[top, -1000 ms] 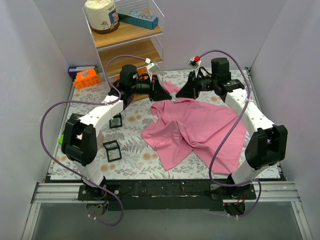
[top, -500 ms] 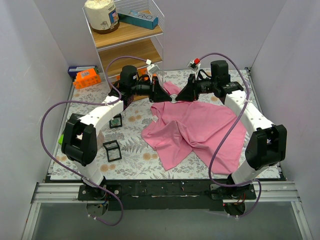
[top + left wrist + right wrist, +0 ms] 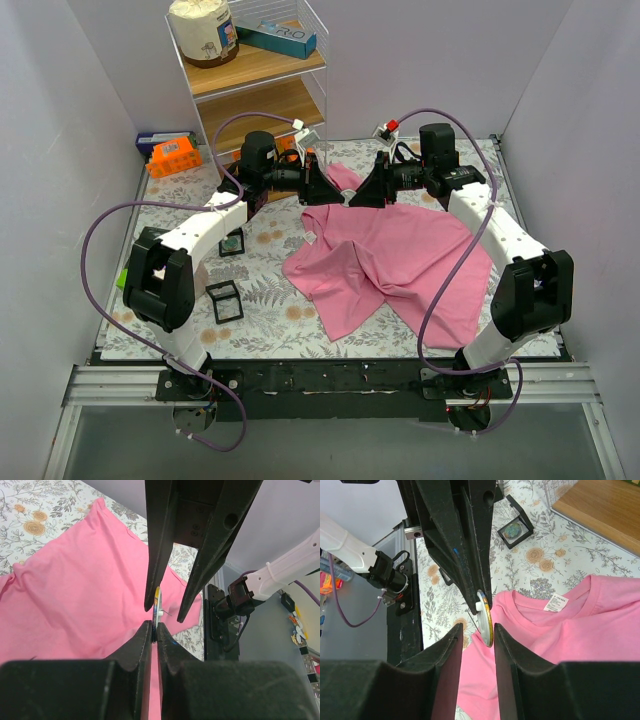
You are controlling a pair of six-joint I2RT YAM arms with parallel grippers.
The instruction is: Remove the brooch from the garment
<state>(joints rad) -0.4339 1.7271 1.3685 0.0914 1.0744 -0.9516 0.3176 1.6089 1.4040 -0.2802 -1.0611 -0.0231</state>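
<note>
The brooch (image 3: 485, 619) is a small round silvery disc with a gold rim, seen edge-on, its bare pin sticking out. My left gripper (image 3: 155, 628) is shut on the brooch (image 3: 157, 604) and holds it in the air above the garment. The garment (image 3: 400, 255) is a pink shirt lying crumpled on the floral cloth, its collar and white label (image 3: 558, 602) facing up. My right gripper (image 3: 477, 630) is open, its two fingers straddling the lower edge of the disc without visibly pressing it. In the top view both grippers meet tip to tip over the shirt's far edge.
A wooden shelf rack (image 3: 265, 70) with a jar and a blue box stands at the back. An orange object (image 3: 174, 155) lies at the back left. Two small clear display boxes (image 3: 232, 243) (image 3: 224, 301) sit on the floral cloth (image 3: 270, 290) left of the shirt.
My right gripper has opened, and its open fingers now straddle the brooch. The left arm and the shirt have not moved.
</note>
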